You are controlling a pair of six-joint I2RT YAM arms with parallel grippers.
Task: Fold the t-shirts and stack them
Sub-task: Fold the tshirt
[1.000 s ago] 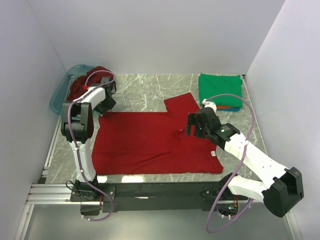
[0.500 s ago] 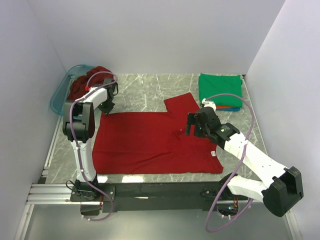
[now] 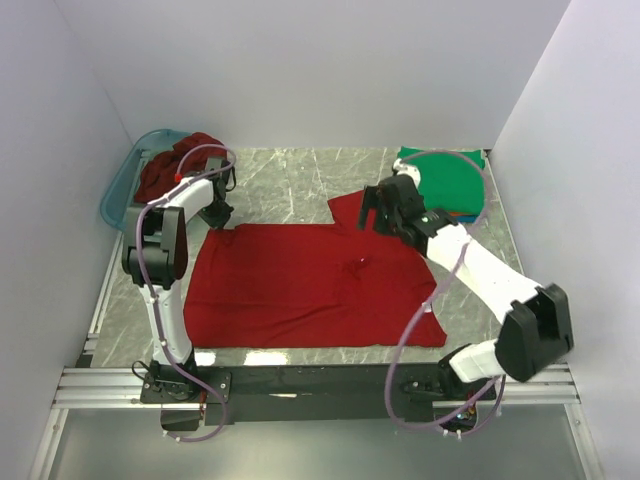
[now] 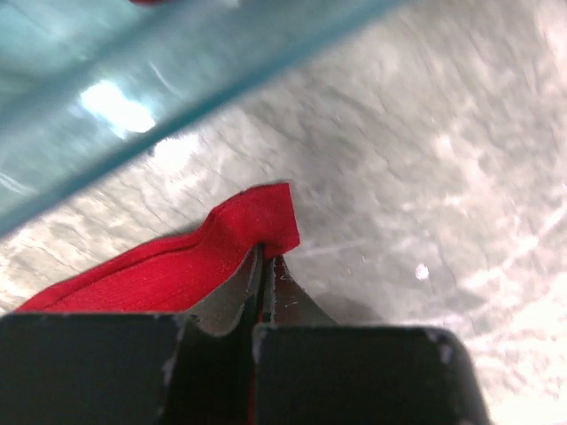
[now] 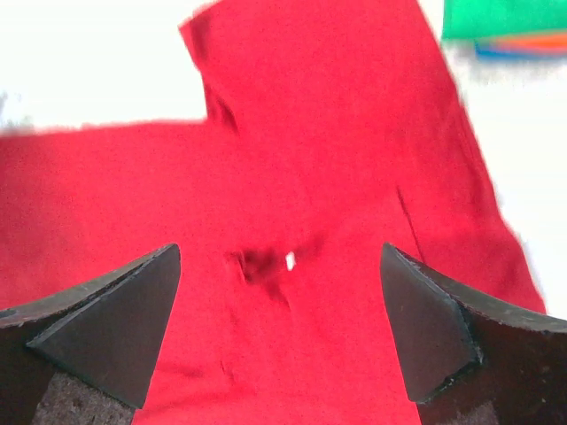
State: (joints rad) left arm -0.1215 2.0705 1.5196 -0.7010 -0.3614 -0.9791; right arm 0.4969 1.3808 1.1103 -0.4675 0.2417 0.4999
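Observation:
A bright red t-shirt (image 3: pixel 300 285) lies spread flat on the marble table, one sleeve (image 3: pixel 355 205) pointing to the back. My left gripper (image 3: pixel 217 213) is at the shirt's back left corner. In the left wrist view that gripper (image 4: pixel 264 266) is shut on the red corner (image 4: pixel 252 221), which stands up a little. My right gripper (image 3: pixel 372 212) hovers open over the sleeve. In the right wrist view it (image 5: pixel 283 328) stands wide above the red cloth (image 5: pixel 310 159) and a small white tag (image 5: pixel 290 259). Folded t-shirts (image 3: pixel 445 180), green on top, are stacked at the back right.
A translucent teal basket (image 3: pixel 125 185) at the back left holds a maroon shirt (image 3: pixel 170 170); its wall (image 4: pixel 133 80) is just beyond my left fingers. Orange and blue edges (image 5: pixel 523 42) show under the green stack. White walls close in the table.
My left gripper has shut on the shirt's back left corner. The right arm has swung from the shirt's right middle toward the back, over the sleeve, still open.

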